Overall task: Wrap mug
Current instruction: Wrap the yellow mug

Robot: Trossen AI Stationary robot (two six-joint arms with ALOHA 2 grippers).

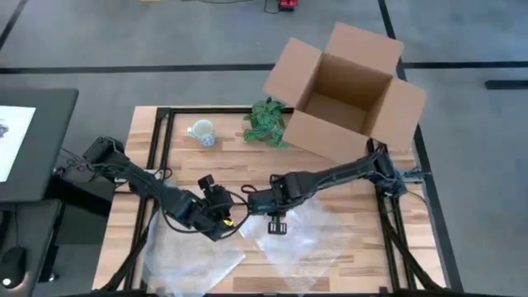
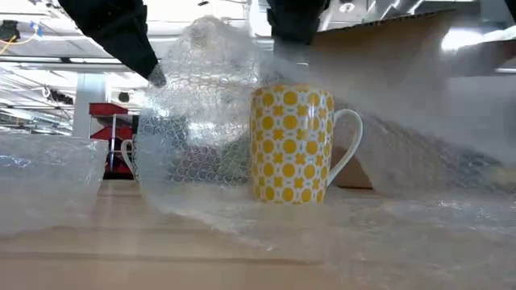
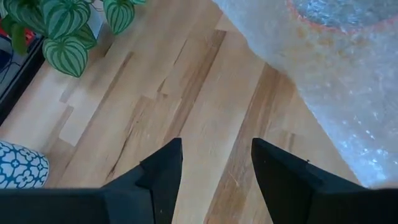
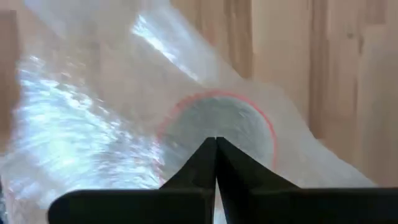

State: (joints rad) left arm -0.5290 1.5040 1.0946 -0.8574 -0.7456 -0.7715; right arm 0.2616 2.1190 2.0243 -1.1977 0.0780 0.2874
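On the wooden table [image 1: 330, 177], near its front edge, the yellow mug [image 2: 293, 145] stands under bubble wrap [image 2: 201, 121]. The right gripper [image 4: 216, 144], directly above it, pinches the wrap; the left gripper [image 3: 216, 163] gapes alongside.

Wooden table [image 1: 330, 177], bubble wrap [image 1: 305, 239], mugs, plant [image 1: 266, 121], box [image 1: 346, 91]

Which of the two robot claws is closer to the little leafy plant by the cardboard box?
Right, though it's close. The right gripper sits almost straight in front of the plant, shut on the bubble wrap. The left gripper is open, off to the plant's left.
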